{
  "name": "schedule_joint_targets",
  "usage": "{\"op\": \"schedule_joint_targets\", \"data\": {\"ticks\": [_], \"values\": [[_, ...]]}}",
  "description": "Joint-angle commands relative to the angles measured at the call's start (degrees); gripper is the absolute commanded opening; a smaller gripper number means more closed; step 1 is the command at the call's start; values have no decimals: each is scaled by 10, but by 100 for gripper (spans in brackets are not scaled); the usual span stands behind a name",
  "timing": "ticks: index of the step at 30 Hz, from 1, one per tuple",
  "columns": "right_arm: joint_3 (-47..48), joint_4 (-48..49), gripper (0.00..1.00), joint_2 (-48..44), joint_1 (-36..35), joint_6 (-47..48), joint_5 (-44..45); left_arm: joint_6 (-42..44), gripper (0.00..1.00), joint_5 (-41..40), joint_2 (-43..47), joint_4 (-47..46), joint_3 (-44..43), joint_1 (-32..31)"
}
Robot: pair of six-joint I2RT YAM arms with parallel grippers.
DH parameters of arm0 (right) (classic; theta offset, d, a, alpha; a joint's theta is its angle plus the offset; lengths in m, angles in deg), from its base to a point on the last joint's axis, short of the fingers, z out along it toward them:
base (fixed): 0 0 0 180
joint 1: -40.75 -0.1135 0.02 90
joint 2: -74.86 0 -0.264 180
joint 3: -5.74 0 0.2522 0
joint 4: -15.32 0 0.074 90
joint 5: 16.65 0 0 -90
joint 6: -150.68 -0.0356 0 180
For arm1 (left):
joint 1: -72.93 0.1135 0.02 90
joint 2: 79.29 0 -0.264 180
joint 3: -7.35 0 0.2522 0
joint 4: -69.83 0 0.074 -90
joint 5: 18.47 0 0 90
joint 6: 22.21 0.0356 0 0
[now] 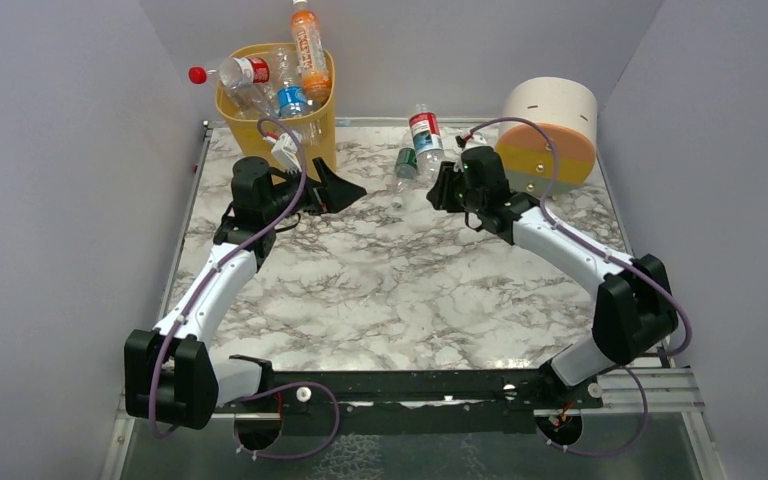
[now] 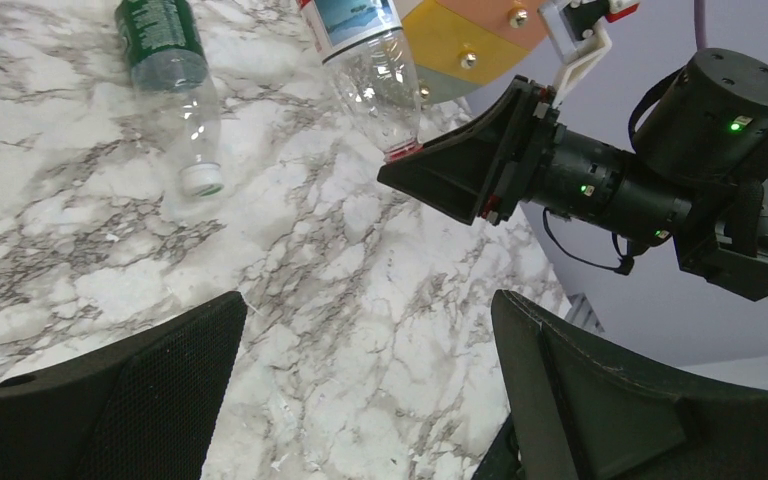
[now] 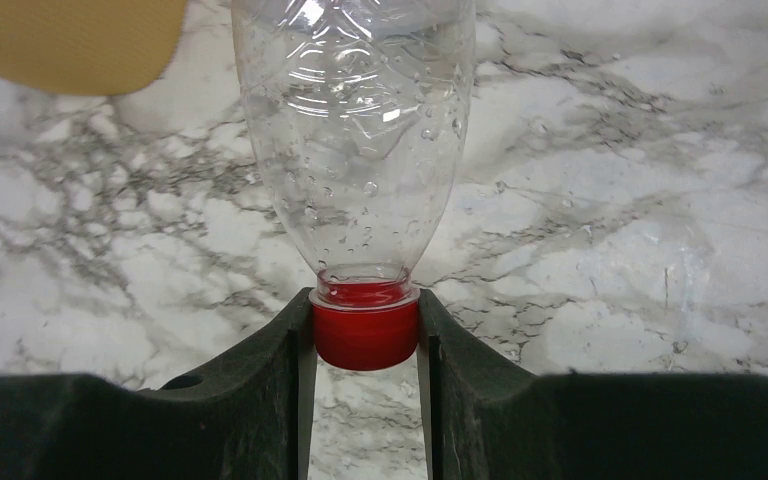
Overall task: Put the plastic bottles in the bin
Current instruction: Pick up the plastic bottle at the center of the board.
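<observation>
The yellow-orange bin (image 1: 328,118) stands at the back left with several plastic bottles in it, one with an orange label (image 1: 308,42) sticking up. My right gripper (image 1: 438,190) is shut on the red cap (image 3: 365,335) of a clear bottle with a red and blue label (image 1: 424,133), which slants over the table; it also shows in the left wrist view (image 2: 368,70). A green-labelled bottle (image 1: 405,166) with a white cap (image 2: 203,180) lies on the marble just left of it. My left gripper (image 1: 345,190) is open and empty beside the bin's front, with bare marble between its fingers (image 2: 110,400).
A round white, orange and grey drum (image 1: 550,130) lies at the back right, close behind the right gripper. The bin's wall (image 3: 70,40) shows at the top left of the right wrist view. Grey walls close off the left, right and back of the marble table (image 1: 390,290).
</observation>
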Motion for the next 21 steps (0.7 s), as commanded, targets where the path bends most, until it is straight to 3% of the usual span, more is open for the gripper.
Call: {"op": "schedule_joint_targets", "data": {"ticks": [1,10,21], "values": [[-22,30,22,-50,-7,39,-111,-82,99,54,13,-100,24,-4],[-26,48,23,-71,-41,43,-210,-131,99,32,31,-155,42,-10],[-31,65,23,-90,-102,21,-226,-145,99,-1,32,-167,59,-12]]}}
